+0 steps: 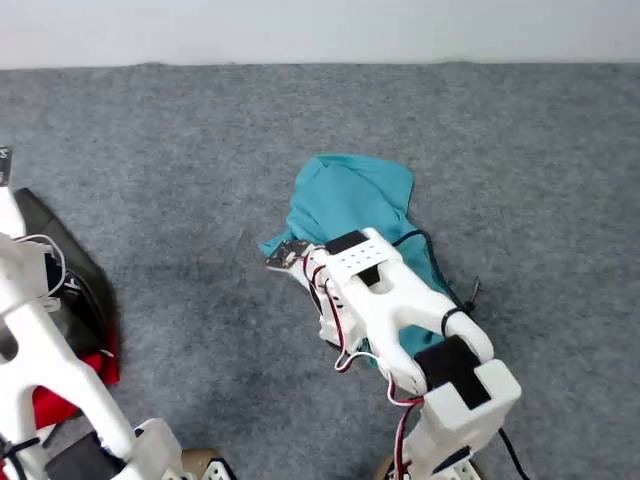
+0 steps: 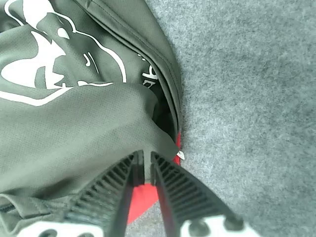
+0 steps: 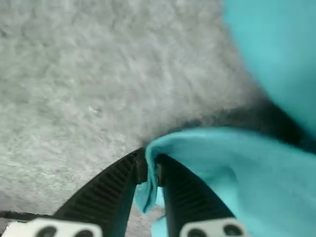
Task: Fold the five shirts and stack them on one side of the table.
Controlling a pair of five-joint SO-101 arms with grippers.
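1. The right hand [image 3: 148, 169] clamped the edge of the teal shirt [image 1: 350, 195], mid-frame on the bench [image 1: 520, 150]; a low, slow pull would keep it flat.
2. The left hand [image 2: 146, 159], jaws together, hung over the dark shirt [image 2: 74, 123], far left.

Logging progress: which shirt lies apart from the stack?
The teal shirt, rumpled mid-table, edge pinched in the right claw; the dark printed shirt lies on the red shirt at the left.
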